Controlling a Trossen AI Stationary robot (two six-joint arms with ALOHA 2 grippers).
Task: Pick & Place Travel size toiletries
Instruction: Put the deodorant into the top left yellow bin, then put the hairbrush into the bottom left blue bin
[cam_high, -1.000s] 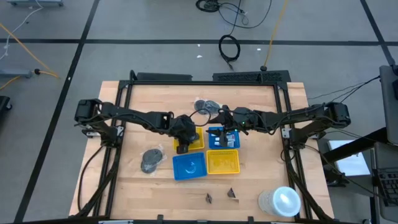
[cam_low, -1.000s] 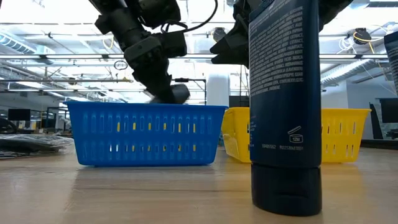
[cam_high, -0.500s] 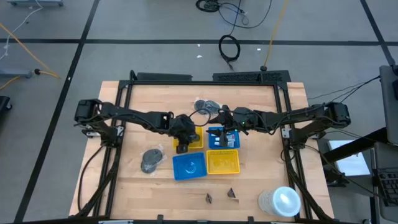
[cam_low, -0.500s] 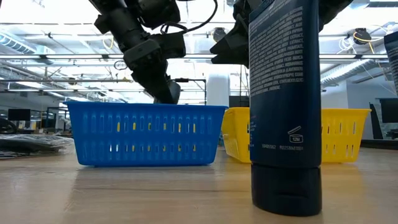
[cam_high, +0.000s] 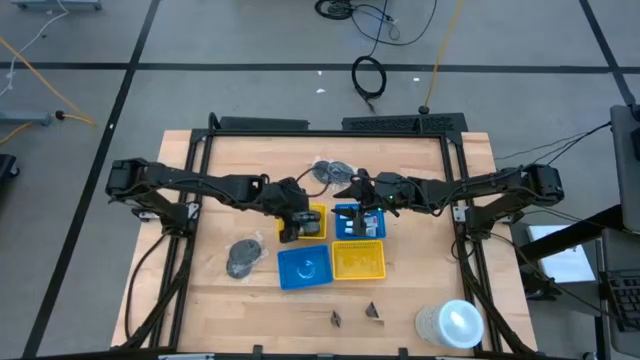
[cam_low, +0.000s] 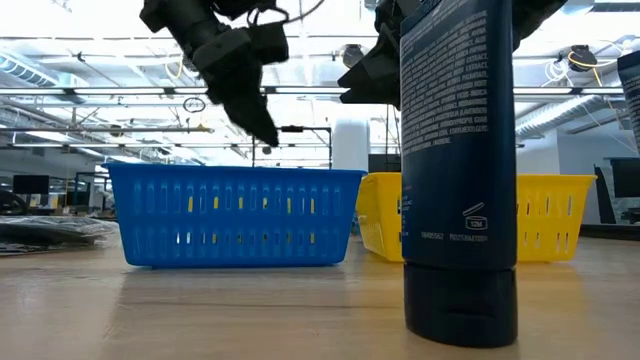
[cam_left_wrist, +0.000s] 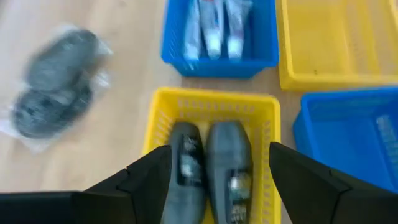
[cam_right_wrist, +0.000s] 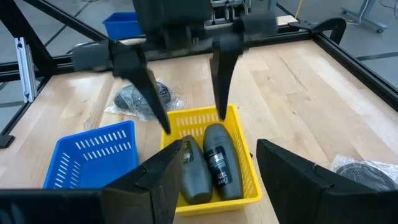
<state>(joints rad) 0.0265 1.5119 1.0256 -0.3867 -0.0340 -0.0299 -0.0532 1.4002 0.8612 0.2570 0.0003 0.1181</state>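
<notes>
left gripper (cam_left_wrist: 214, 171) released over yellow tray (cam_left_wrist: 163, 112) | right gripper (cam_right_wrist: 211, 168) released | toiletries (cam_left_wrist: 214, 28) in blue tray (cam_left_wrist: 267, 37)

The high view looks straight down on the whole pale wooden table (cam_high: 240, 300). The low view sits at tabletop height, facing level across it, very near a dark upright bottle (cam_low: 458, 170). Each wrist view looks down close over the small yellow slatted basket (cam_left_wrist: 163, 118) (cam_right_wrist: 241, 163), seen by both from opposite sides.
</notes>
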